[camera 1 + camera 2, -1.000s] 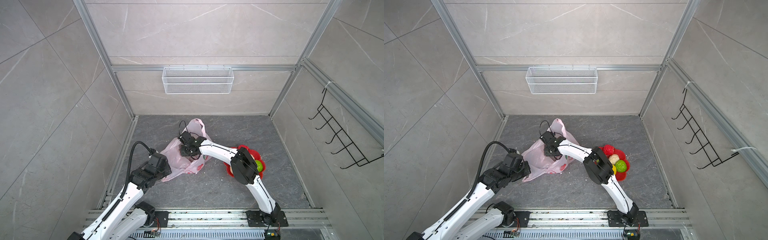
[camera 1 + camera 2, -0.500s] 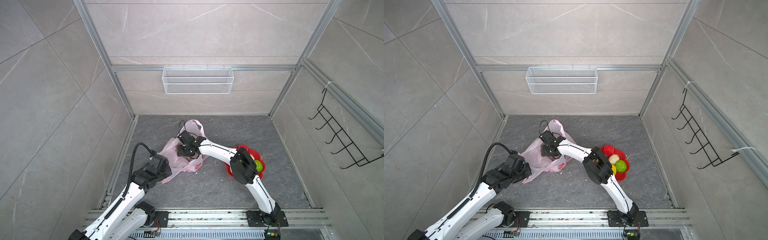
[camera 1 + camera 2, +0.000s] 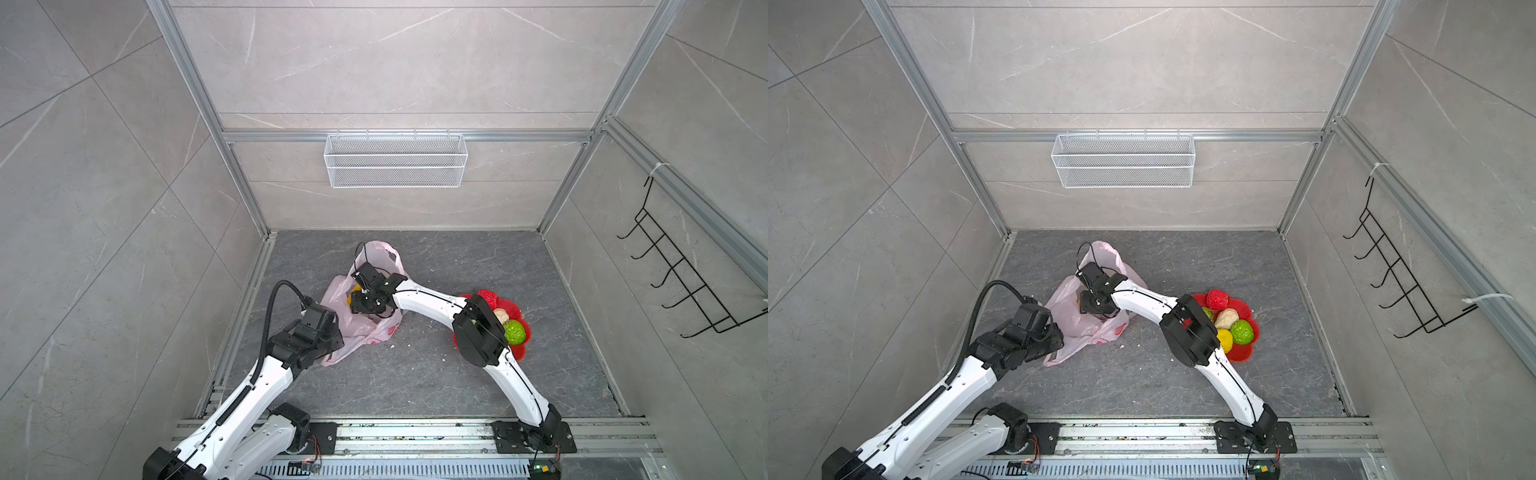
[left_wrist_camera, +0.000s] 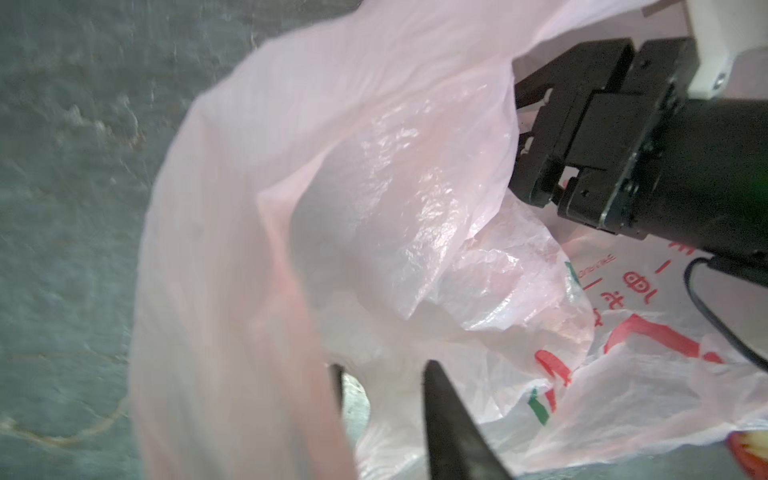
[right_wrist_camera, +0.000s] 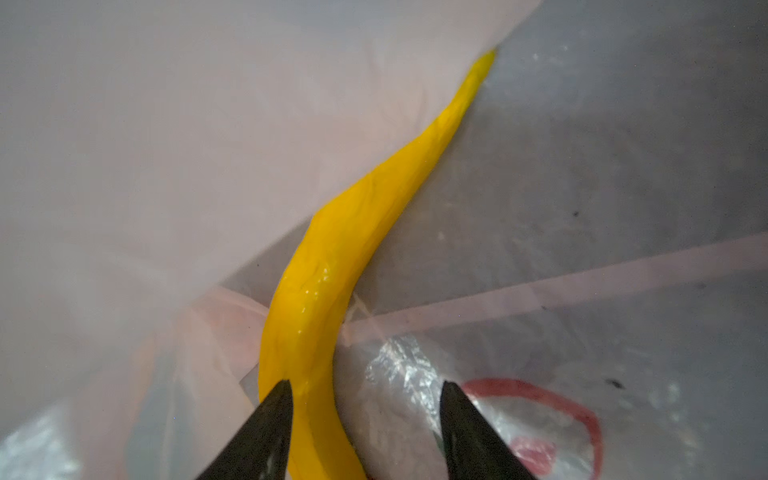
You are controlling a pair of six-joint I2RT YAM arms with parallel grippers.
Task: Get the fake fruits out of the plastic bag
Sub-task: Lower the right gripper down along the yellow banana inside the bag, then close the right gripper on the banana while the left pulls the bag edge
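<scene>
Grey stone counter (image 3: 436, 382) carries the plastic bag (image 3: 361, 332), which lies crumpled with its mouth open. Inside the bag the right tool (image 5: 365, 384) stands open around the yellow banana (image 5: 332, 257), which lies close against one finger. At the bag's edge the left tool (image 4: 382, 365) is open too, with pink film beside it. Other fake fruits (image 3: 1226, 319) sit in a red dish (image 3: 1241, 353), apart from the bag.

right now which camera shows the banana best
The right wrist view: the banana runs across the frame, close and glossy, partly under the plastic bag. In a top view it is only a yellow sliver in the bag's mouth. The left wrist view shows none of it.
</scene>
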